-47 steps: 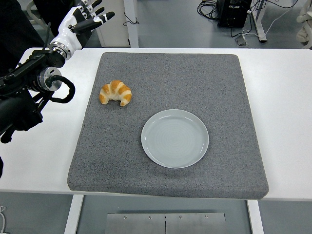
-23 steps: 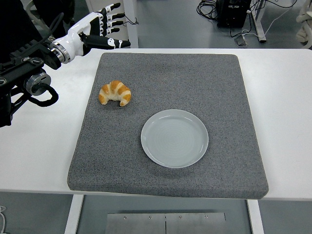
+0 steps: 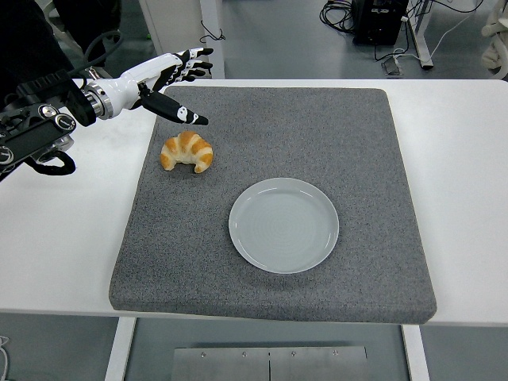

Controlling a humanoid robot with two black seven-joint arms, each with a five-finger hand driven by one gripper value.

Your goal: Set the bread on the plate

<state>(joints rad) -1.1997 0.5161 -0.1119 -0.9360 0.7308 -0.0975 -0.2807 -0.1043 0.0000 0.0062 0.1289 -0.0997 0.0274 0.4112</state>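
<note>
Task barely begun. The bread, a croissant (image 3: 188, 151), lies on the grey mat (image 3: 333, 127), left of centre and well apart from the plate (image 3: 283, 225). The plate sits bare near the mat's middle, toward the near edge.

The left hand (image 3: 163, 82) hovers just beyond the croissant, up and to the left, not touching it. Fingers (image 3: 194, 63) are spread and hold nothing; the thumb points down toward the bread. The right arm does not show.

Left to do, by this judgement: lower the hand, close it on the croissant, carry it right and nearer, and set it on the plate.

Surface: a white table (image 3: 460, 159) with the coarse grey mat covering most of it. Beyond the far edge, a grey floor, table legs and some black cables (image 3: 341, 12).
</note>
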